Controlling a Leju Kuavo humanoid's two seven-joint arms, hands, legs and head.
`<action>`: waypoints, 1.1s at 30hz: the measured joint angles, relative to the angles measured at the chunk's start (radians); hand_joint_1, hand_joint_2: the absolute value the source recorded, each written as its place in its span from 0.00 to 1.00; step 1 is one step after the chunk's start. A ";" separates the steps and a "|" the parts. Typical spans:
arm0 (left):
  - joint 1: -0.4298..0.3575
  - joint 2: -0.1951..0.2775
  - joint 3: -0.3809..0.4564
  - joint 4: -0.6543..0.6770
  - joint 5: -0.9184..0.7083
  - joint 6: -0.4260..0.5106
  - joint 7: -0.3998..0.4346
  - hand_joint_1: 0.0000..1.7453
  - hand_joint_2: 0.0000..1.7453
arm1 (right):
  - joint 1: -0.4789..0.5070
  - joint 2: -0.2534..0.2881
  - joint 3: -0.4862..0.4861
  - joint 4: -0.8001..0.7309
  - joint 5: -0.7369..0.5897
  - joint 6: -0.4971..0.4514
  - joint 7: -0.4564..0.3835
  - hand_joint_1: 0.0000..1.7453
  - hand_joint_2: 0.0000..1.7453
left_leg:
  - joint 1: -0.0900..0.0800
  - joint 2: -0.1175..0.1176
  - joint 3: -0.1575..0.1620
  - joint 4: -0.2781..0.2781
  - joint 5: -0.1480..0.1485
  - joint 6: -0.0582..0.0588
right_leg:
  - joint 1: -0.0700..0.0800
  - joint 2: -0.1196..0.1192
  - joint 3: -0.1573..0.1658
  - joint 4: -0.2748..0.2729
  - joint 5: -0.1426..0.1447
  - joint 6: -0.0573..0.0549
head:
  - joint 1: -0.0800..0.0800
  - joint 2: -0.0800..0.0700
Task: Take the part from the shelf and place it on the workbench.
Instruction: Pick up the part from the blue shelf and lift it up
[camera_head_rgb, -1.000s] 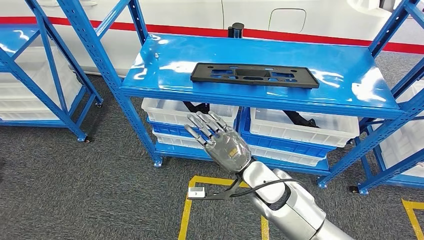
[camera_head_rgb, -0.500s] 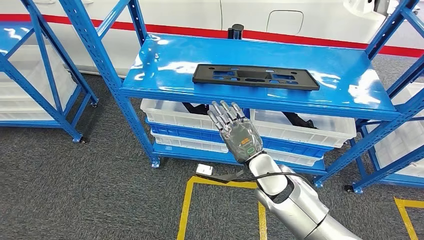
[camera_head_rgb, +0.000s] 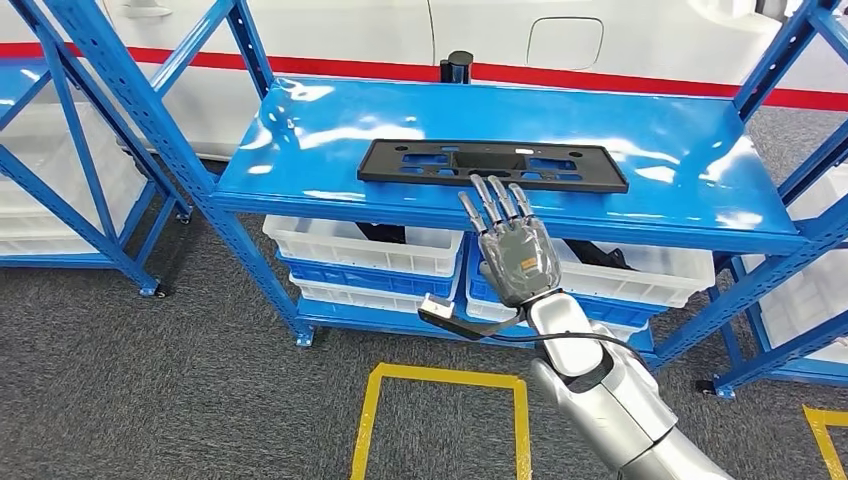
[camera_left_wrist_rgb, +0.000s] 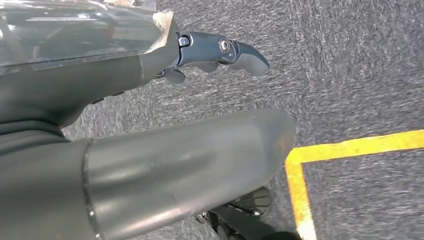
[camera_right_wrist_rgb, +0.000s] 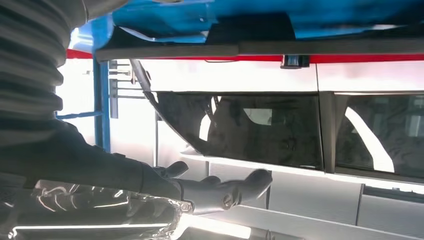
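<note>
reaching toward the part (camera_head_rgb: 492, 165) with the right hand (camera_head_rgb: 515, 255), raised in front of the shelf (camera_head_rgb: 300, 150), fingers (camera_head_rgb: 495, 197) stretched out and apart, holding nothing, tips just at the near edge of the part in the head view; could not tell whether touching. lay flat on the top deck of the shelf, a long black plate with cut-outs, close to the deck's front edge and roughly central along it. judged the step as the approach before the grasp, with the carry to the surface not yet begun.

to do it well: needed the fingers brought over the plate's near long edge and the thumb under or against it, since a thin flat piece on a glossy deck would likely slide away from a push rather than lift. better taken near its middle so as not to tip when raised. worth keeping the wrist clear of the deck's front lip.

hung low, the left hand (camera_left_wrist_rgb: 220, 52), over grey carpet and a yellow floor line; fingers loosely bent with nothing in them, though how far closed could not be told.

below the top deck of the shelf, stacked white bins (camera_head_rgb: 345, 240) and blue bins (camera_head_rgb: 360, 275), left and right; dark strap-like items (camera_head_rgb: 385, 233) in the upper white ones, too hidden to name.
</note>
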 joint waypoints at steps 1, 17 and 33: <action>0.000 -0.001 0.000 0.000 -0.001 0.000 0.000 0.00 0.00 | 0.004 0.000 -0.003 0.000 0.000 0.000 0.000 0.00 1.00 | 0.000 0.004 -0.052 0.068 -0.012 -0.002 | 0.001 -0.004 0.010 0.000 -0.009 -0.002 | 0.000 0.000; -0.001 -0.003 0.000 0.002 -0.004 0.000 0.003 0.00 0.00 | 0.037 0.004 -0.026 -0.002 0.030 -0.021 0.004 0.00 1.00 | -0.017 -0.009 0.013 -0.175 0.159 0.070 | 0.010 -0.009 -0.072 0.264 -0.158 0.039 | 0.004 0.000; 0.009 -0.005 0.000 0.002 0.008 0.020 -0.005 0.00 0.00 | 0.050 0.012 -0.054 0.000 0.078 0.048 0.064 0.00 1.00 | -0.004 0.002 -0.093 0.091 0.018 0.003 | 0.010 -0.005 0.030 -0.011 -0.004 -0.015 | -0.002 0.000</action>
